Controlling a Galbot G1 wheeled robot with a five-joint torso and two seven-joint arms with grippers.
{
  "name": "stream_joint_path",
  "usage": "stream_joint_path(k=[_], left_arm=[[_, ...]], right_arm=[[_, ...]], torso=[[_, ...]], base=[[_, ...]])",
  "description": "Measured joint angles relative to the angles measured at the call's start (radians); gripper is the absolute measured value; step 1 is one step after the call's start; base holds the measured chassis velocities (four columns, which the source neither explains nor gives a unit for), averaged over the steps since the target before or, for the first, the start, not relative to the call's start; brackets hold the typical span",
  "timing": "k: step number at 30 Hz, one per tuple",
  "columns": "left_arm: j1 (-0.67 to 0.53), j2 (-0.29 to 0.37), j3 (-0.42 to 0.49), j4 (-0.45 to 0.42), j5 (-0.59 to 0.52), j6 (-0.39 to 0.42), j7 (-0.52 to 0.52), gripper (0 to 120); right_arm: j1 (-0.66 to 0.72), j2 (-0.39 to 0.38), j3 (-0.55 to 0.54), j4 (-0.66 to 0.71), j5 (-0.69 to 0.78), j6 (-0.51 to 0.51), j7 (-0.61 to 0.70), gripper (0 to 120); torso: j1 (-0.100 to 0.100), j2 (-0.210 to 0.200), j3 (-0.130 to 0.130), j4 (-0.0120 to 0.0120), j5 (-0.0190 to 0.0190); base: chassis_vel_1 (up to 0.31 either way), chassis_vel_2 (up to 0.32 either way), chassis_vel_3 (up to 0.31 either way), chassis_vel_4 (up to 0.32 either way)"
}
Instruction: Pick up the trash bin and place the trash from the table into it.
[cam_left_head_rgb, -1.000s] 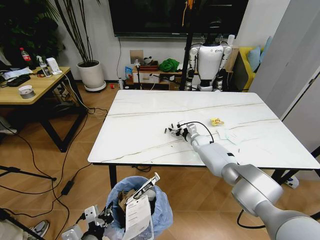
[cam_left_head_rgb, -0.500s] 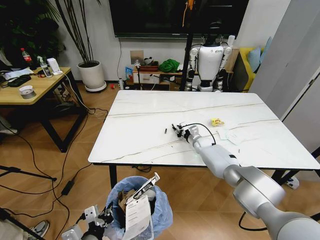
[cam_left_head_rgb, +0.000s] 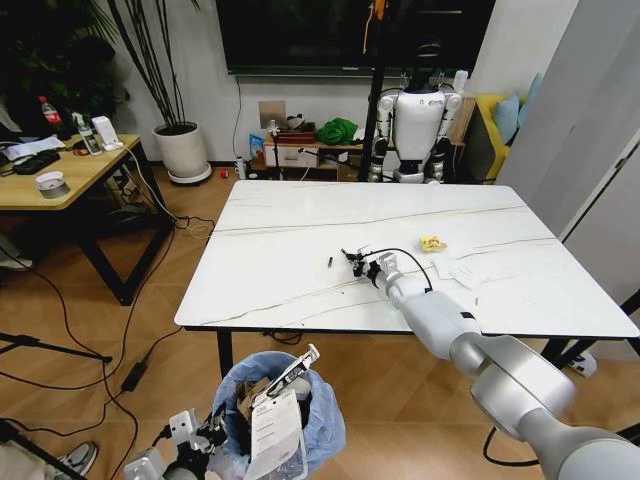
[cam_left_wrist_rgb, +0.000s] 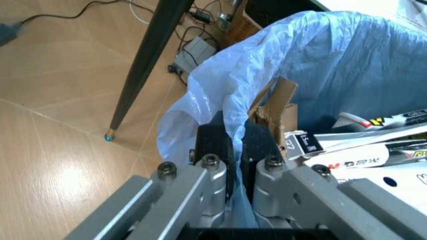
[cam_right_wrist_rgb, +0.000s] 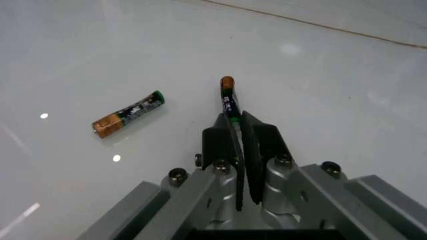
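Note:
My right gripper (cam_left_head_rgb: 352, 258) (cam_right_wrist_rgb: 233, 120) is over the middle of the marble table (cam_left_head_rgb: 300, 215), shut on a small battery (cam_right_wrist_rgb: 227, 95) that sticks out past its fingertips. A second battery (cam_right_wrist_rgb: 128, 114) (cam_left_head_rgb: 330, 262) lies loose on the tabletop just to its left. Further right lie a yellow scrap (cam_left_head_rgb: 432, 243) and white papers (cam_left_head_rgb: 470, 268). The trash bin (cam_left_head_rgb: 322, 420) (cam_left_wrist_rgb: 347, 65) with its light-blue bag sits below the table's front edge. My left gripper (cam_left_head_rgb: 215, 436) (cam_left_wrist_rgb: 233, 142) is shut on its rim. Inside are a brown carton (cam_left_wrist_rgb: 277, 102) and printed wrappers.
A black table leg (cam_left_wrist_rgb: 150, 55) and floor cables stand close beside the bin. A light-wood desk (cam_left_head_rgb: 60, 175) is at the left and a white plant pot (cam_left_head_rgb: 183, 150) behind it. Another white robot (cam_left_head_rgb: 418, 125) stands beyond the table's far edge.
My right gripper has shifted slightly, and the loose battery stays on the table. The bin and left gripper have not moved.

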Motion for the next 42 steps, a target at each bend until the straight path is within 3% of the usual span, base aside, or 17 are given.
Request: stream_joint_path(k=[3, 8, 18, 22, 25, 34, 42], left_arm=[[-0.004, 0.004, 0.003, 0.002, -0.002, 0.0, -0.001, 0], [-0.016, 0.017, 0.013, 0.01, -0.01, 0.002, -0.003, 0], [-0.025, 0.024, 0.026, 0.013, -0.011, 0.004, -0.005, 0], [-0.026, 0.026, 0.026, 0.008, -0.011, 0.005, -0.005, 0], [-0.026, 0.027, 0.027, 0.005, -0.011, 0.005, -0.005, 0], [-0.01, -0.005, 0.019, -0.007, 0.016, 0.002, 0.001, 0], [0.0, -0.025, 0.011, -0.019, 0.03, 0.0, 0.006, 0]], right_arm=[[-0.007, -0.051, -0.034, 0.11, 0.061, -0.018, -0.001, 0], [-0.052, -0.202, -0.079, 0.402, 0.168, -0.06, 0.033, 0], [-0.151, -0.403, -0.054, 0.7, 0.221, -0.088, 0.067, 0], [-0.263, -0.506, -0.003, 0.918, 0.228, -0.102, 0.085, 0], [-0.3, -0.539, 0.022, 0.987, 0.227, -0.104, 0.086, 0], [-0.493, -0.752, 0.125, 1.367, 0.138, -0.02, 0.0, 0], [-0.622, -0.827, 0.114, 1.548, -0.01, 0.041, -0.044, 0]], torso=[[0.0, 0.0, 0.0, 0.0001, -0.0007], [0.0, 0.0, -0.001, -0.0003, -0.0008], [0.0, 0.001, -0.001, -0.0004, -0.0005], [-0.001, 0.001, -0.001, -0.0003, -0.0003], [-0.001, 0.001, -0.001, -0.0002, -0.0002], [-0.001, 0.001, -0.001, -0.0002, -0.0005], [-0.001, 0.001, -0.001, -0.0002, -0.0006]], base=[[0.0, 0.0, 0.0, 0.0], [0.0, 0.0, 0.0, 0.0], [0.0, 0.0, 0.0, 0.0], [0.0, 0.0, 0.0, 0.0], [0.0, 0.0, 0.0, 0.0], [0.0, 0.0, 0.0, 0.0], [0.0, 0.0, 0.0, 0.0]])
